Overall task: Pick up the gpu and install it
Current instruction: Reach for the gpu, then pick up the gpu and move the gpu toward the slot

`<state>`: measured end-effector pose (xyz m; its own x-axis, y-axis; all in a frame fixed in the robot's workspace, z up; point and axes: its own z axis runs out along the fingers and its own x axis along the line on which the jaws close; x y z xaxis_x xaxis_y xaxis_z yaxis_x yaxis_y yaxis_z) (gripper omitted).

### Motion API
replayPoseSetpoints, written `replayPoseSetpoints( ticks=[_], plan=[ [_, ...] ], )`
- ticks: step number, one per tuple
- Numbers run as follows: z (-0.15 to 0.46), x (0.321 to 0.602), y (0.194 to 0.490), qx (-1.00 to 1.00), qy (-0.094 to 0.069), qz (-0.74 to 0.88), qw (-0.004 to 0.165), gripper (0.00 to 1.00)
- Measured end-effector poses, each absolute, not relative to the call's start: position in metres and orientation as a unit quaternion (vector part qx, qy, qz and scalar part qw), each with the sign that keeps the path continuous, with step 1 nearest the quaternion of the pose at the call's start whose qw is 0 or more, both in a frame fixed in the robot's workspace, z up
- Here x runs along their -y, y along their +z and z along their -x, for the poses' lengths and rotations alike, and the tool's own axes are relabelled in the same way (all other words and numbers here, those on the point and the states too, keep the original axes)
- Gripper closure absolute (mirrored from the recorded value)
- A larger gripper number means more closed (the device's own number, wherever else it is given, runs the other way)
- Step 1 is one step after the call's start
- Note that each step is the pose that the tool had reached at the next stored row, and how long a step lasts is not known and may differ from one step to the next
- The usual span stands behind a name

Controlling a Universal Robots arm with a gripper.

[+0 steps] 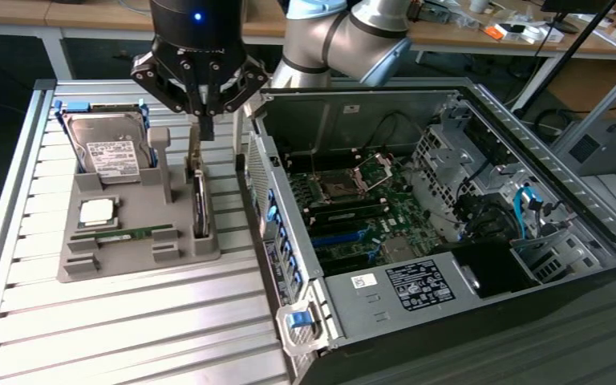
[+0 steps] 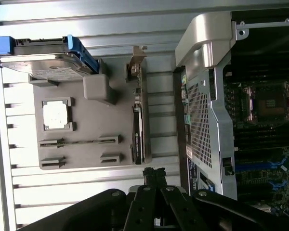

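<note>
A big metal desk [image 1: 126, 321] with long grooves fills most of the room in front of me. On it, toward the exterior view's right, lies a big computer box [image 1: 340, 120] with its side off. I can see the green board [image 1: 362, 200] and lots of wires inside it.

The robot arm [image 1: 340, 40] is fat and grey with blue caps. It bends over the back of the box and reaches out to the exterior view's left.

Beside the box sits a flat grey tray [image 1: 126, 253] with slots for parts. At its far end a silver hard drive [image 1: 110, 152] with a white label stands in a blue frame.

The gpu [image 1: 200, 200] is in the tray too. It stands up on its thin edge in a slot on the side of the tray nearest the box. It is a dark thin card, and its shiny metal strip points up at the far end.

The black tool [image 1: 206, 132] hangs just above that shiny end of the gpu. Its two fingers are squeezed tight together, and nothing is between them. It holds nothing. From the wrist view, the pinched tool tip [image 2: 154, 173] points down close to the card [image 2: 138, 134].

A small square silver chip [image 1: 97, 211] lies in the middle of the tray. A thin green memory stick [image 1: 126, 234] stands on its long side near the front edge.
</note>
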<state>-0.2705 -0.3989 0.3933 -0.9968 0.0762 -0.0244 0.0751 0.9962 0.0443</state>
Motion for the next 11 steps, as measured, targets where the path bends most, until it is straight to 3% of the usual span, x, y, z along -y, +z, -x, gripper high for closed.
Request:
replayPoseSetpoints(
  ticks=[11],
  plan=[
    [0.2741,0.3989,0.3933,-0.999,0.022,-0.038,0.013,0.89]
  ],
)
